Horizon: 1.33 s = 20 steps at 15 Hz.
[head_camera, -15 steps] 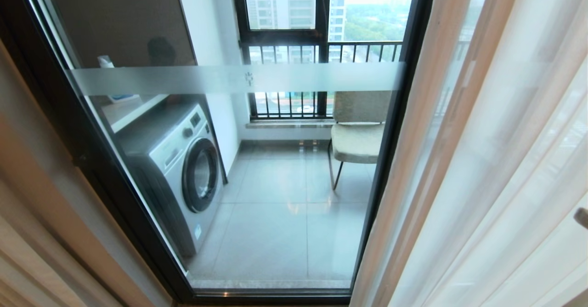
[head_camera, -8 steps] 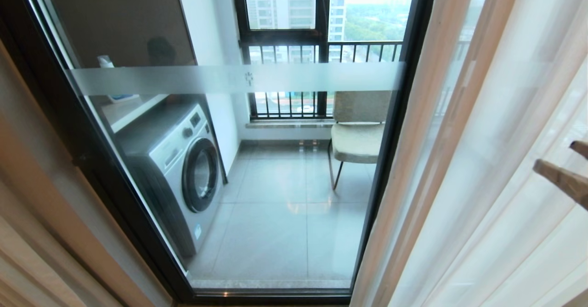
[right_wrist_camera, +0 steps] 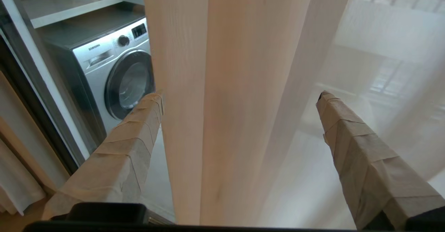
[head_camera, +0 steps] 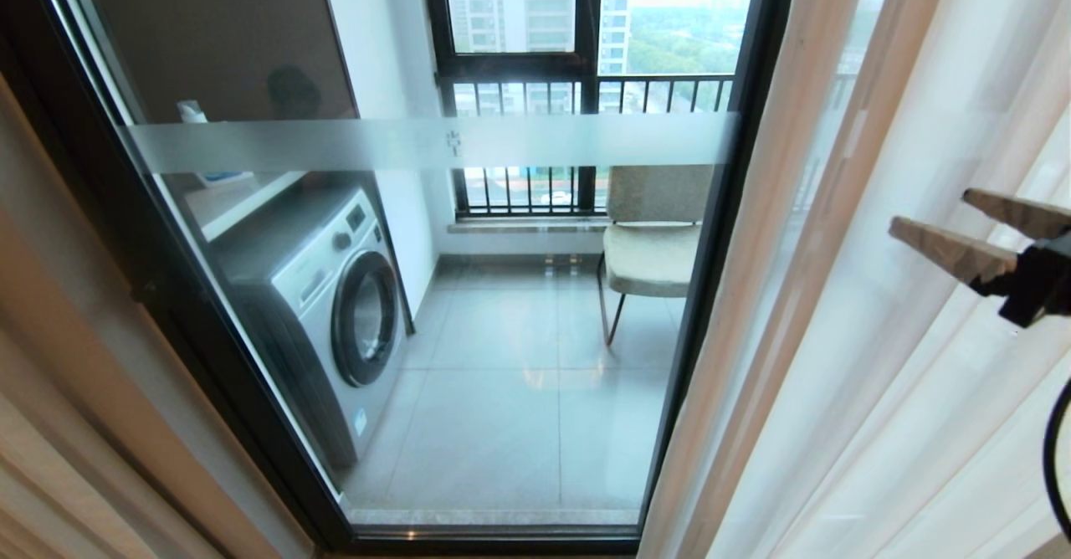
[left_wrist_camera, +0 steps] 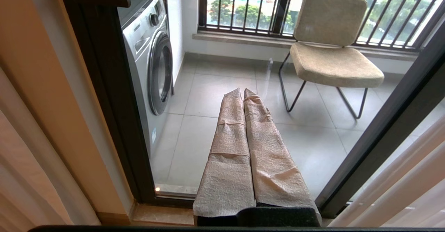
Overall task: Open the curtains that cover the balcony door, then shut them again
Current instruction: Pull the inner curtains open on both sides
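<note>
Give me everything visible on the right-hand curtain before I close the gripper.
The right-hand curtain hangs drawn aside at the right edge of the balcony door, leaving the glass uncovered. It shows a thick beige woven fold hanging upright, with thin see-through white sheers beside it. The right gripper stands open, its taped fingers either side of the beige fold, not visibly pressing it.
</note>
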### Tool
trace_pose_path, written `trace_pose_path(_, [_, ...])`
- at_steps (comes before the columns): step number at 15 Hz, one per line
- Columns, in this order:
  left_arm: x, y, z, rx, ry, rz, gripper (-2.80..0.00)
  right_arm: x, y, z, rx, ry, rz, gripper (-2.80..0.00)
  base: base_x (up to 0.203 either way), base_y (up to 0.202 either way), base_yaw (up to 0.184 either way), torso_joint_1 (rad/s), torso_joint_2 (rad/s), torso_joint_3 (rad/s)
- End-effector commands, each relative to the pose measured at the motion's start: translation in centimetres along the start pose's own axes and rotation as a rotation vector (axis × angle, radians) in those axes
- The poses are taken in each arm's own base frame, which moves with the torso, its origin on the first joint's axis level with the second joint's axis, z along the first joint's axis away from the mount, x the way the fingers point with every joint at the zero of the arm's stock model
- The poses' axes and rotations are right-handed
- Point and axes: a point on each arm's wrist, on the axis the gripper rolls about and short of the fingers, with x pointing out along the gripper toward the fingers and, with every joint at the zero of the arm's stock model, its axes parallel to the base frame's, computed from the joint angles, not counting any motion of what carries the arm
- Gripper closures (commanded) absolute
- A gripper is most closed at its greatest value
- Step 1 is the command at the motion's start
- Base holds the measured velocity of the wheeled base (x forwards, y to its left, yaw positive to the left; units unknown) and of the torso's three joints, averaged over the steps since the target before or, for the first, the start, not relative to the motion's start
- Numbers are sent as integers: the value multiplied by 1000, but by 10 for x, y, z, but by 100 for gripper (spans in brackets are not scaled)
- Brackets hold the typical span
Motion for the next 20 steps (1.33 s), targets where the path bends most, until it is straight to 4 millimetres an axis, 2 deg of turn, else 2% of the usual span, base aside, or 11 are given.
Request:
trace_pose_path(1, [0, 0, 0, -1, -1, 2, 0, 28, -5, -1, 10, 15, 31, -280, 0, 0, 0, 0, 0, 0])
trace_pose_path(6, [0, 0, 0, -1, -1, 2, 0, 74, 3, 8, 9, -13, 120, -280, 0, 0, 0, 0, 0, 0])
trace_pose_path(9, [0, 0, 0, -1, -1, 0, 0, 94, -1, 10, 0, -25, 121, -280, 0, 0, 0, 0, 0, 0])
trace_pose_path(13, [0, 0, 0, -1, -1, 0, 0, 118, -10, 12, -7, -38, -29, -280, 0, 0, 0, 0, 0, 0])
trace_pose_path(20, [0, 0, 0, -1, -1, 0, 0, 146, -15, 21, -7, -87, -41, -280, 0, 0, 0, 0, 0, 0])
